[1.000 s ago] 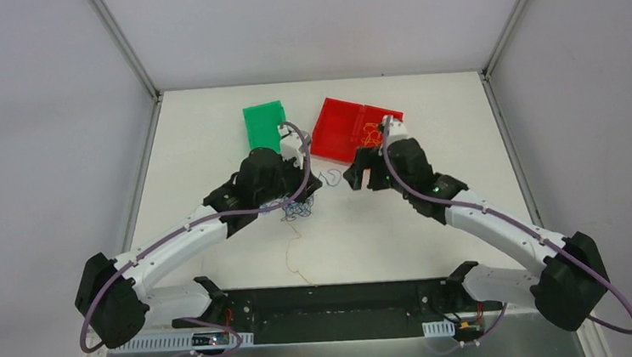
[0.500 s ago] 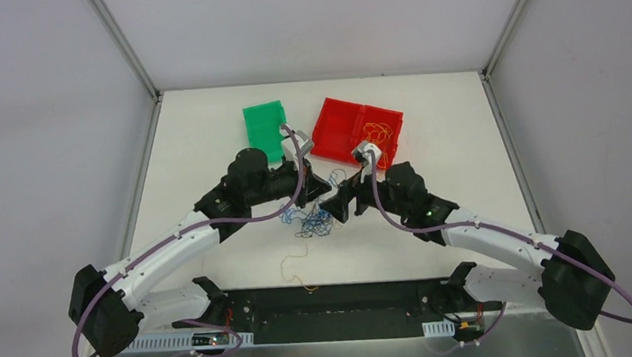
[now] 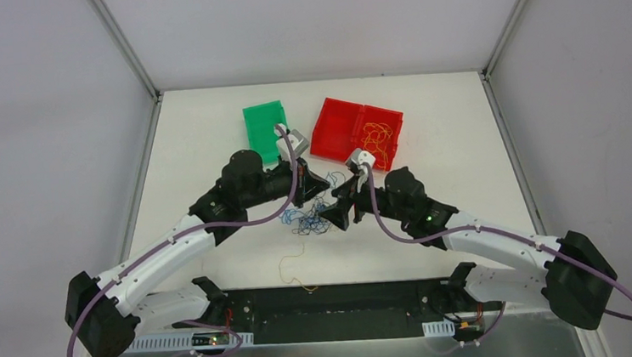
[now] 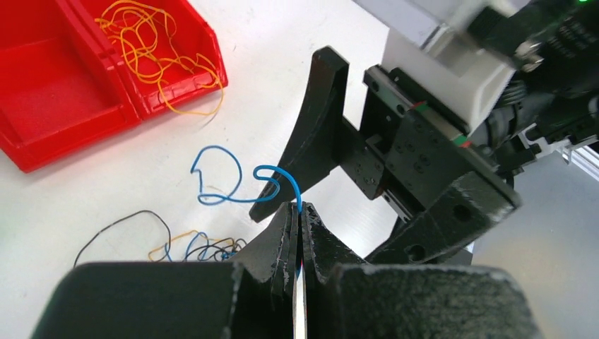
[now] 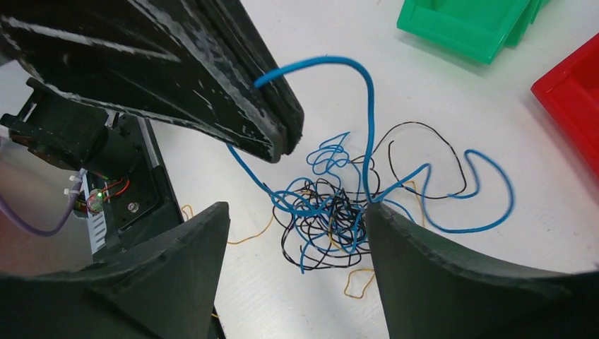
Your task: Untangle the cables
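White tabletop (image 3: 207, 136), grey walls (image 3: 309, 25), left end effector (image 4: 298, 210) pinching blue cable (image 5: 369, 106), right end effector (image 5: 297, 209) wide

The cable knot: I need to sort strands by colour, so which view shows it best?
Right wrist: the cable knot sits central, blue and black strands distinct. Top external shows a tiny smudge; left wrist only its edge.
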Controlling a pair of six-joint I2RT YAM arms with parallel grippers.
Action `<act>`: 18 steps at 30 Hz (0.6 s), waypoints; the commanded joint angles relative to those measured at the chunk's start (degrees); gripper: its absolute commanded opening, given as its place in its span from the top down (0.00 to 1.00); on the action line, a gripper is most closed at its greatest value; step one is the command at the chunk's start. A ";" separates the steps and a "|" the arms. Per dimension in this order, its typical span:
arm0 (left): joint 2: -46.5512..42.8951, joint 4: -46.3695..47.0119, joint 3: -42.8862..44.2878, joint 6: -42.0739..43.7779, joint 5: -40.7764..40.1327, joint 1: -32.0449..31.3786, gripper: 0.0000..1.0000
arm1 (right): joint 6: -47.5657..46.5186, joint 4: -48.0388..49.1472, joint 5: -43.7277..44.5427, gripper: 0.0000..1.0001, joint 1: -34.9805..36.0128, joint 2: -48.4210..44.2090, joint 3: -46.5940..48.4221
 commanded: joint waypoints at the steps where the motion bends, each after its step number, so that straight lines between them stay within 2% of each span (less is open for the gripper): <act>1: -0.44 3.25 0.89 0.42 3.23 -0.53 1.00 | -0.75 3.15 -2.74 0.31 0.37 0.41 1.31; 7: 1.15 5.42 1.46 -0.55 9.75 -0.59 1.00 | -0.03 3.52 -3.98 0.58 1.50 3.25 3.37; 9: 0.69 6.18 0.94 -0.77 9.36 -0.59 1.00 | 0.61 3.67 -3.93 0.74 1.54 2.90 3.33; 10: 0.43 6.34 0.64 -0.87 8.89 -0.56 0.96 | 0.98 3.73 -3.58 0.84 1.60 2.55 3.10; 11: 0.10 6.51 0.38 -1.01 7.97 -0.58 0.82 | 1.47 4.22 -2.87 0.92 1.58 2.01 2.63; 12: -0.19 6.57 0.12 -1.49 6.69 -0.60 0.49 | 1.83 4.81 -1.35 1.00 1.53 1.22 2.20; 14: -1.43 6.66 -0.86 -2.04 2.73 -0.50 0.15 | 3.37 5.38 2.44 1.00 1.47 -0.67 1.11; 15: -2.36 6.54 -1.99 -2.12 -0.40 -0.55 0.05 | 4.05 5.44 4.80 1.00 1.46 -1.68 0.62; 16: -3.50 6.20 -2.91 -2.13 -3.47 -0.52 0.02 | 4.72 5.45 7.46 1.00 1.48 -2.61 0.28; 18: -6.43 4.99 -4.43 -2.08 -10.80 -0.29 0.01 | 5.58 5.39 12.51 1.00 1.31 -5.20 -0.62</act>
